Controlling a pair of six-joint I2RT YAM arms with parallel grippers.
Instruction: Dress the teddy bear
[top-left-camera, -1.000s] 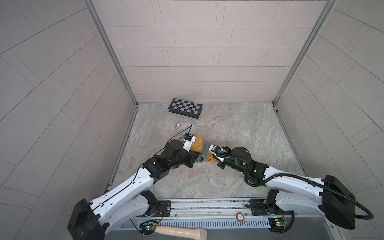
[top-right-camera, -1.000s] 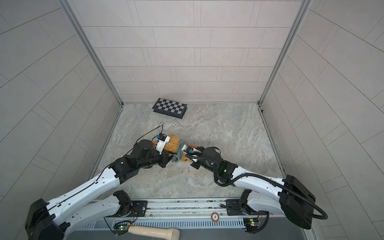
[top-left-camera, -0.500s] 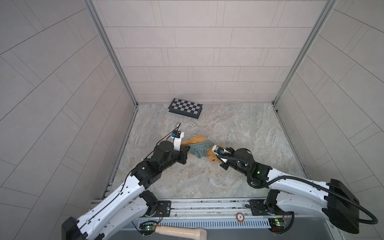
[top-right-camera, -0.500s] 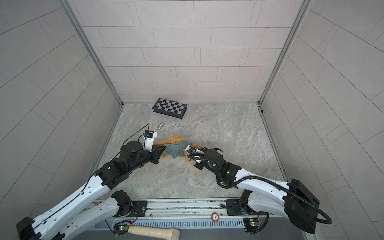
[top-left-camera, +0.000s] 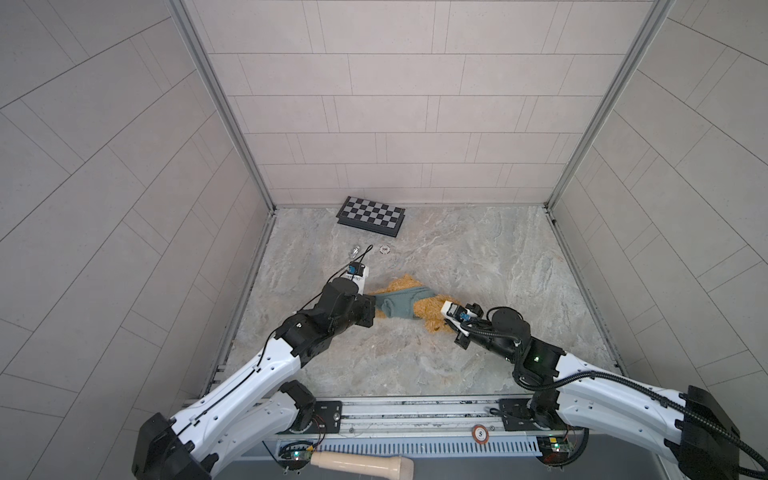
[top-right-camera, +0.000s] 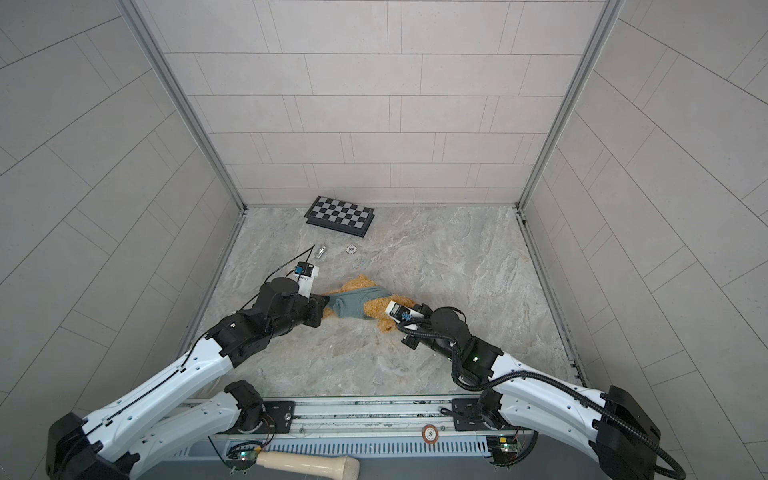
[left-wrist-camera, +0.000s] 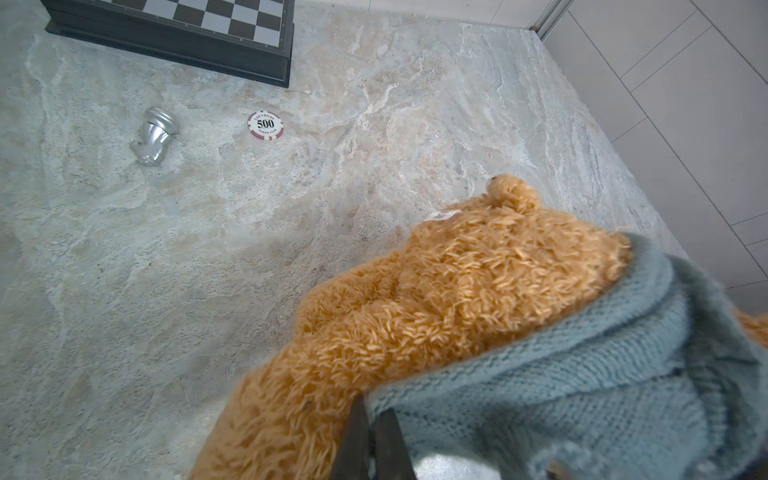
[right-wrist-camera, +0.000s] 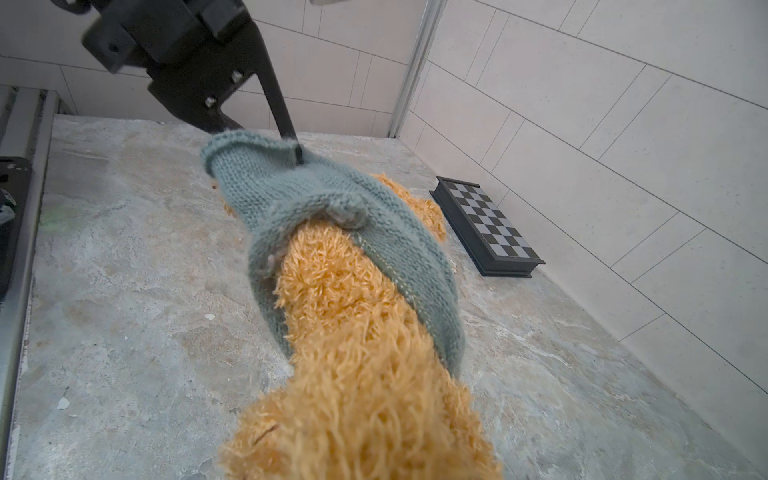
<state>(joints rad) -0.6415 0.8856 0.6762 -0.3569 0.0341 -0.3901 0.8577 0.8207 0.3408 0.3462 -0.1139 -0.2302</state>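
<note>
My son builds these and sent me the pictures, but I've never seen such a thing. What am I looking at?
These are two robot arms, white and black, bolted to a rail at the edge of a stone-patterned table. Each ends in a two-fingered pincer. The two wide pictures come from a camera pair overhead and show nearly the same scene. The two close pictures come from small cameras on the arms' wrists. On the table are a golden teddy bear, half inside a blue-green knitted sweater, a folded chessboard by the back wall, a poker chip and a small silver figure, perhaps a chess piece. The left pincer is shut on the sweater's edge. The right pincer appears to grip one of the bear's limbs, though its fingers are hidden.
</note>
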